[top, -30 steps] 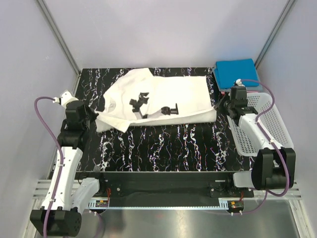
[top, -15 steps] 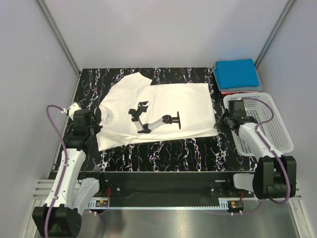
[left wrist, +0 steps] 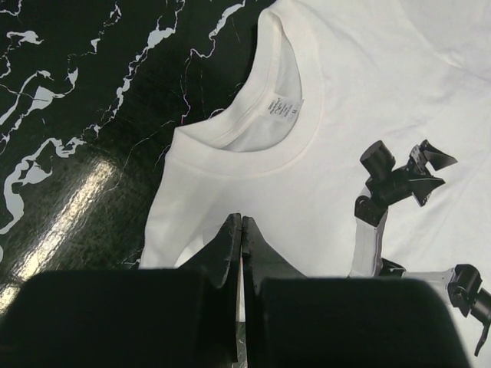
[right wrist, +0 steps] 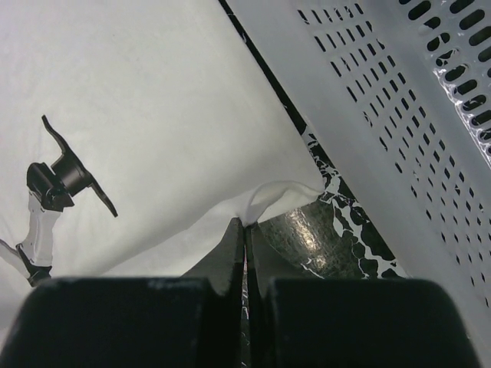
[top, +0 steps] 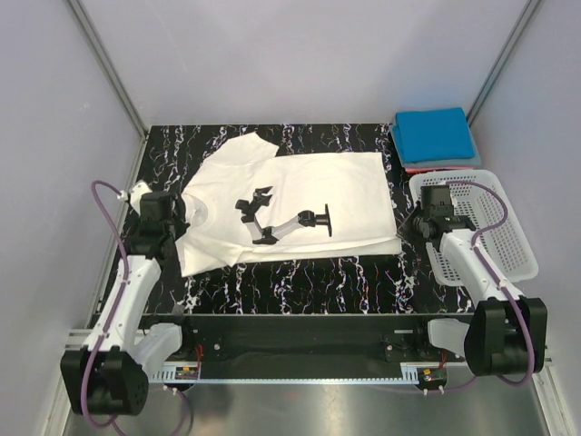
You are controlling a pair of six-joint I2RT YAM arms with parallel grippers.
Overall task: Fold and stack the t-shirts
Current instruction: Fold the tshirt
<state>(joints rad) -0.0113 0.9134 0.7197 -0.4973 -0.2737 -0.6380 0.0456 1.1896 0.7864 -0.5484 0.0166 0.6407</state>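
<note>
Pulled white shirt [top: 300, 186] nearer, flatter now on desk [top: 309, 272]. My left tool [left wrist: 242, 230] pinches its shoulder, right tool [right wrist: 245, 230] its hem corner. Soft, light, floppy; grip edges, not middle.

Fingers [right wrist: 228, 254] apparently pinching white t-shirt [right wrist: 153, 115] hem beside basket [right wrist: 399, 115].
</note>
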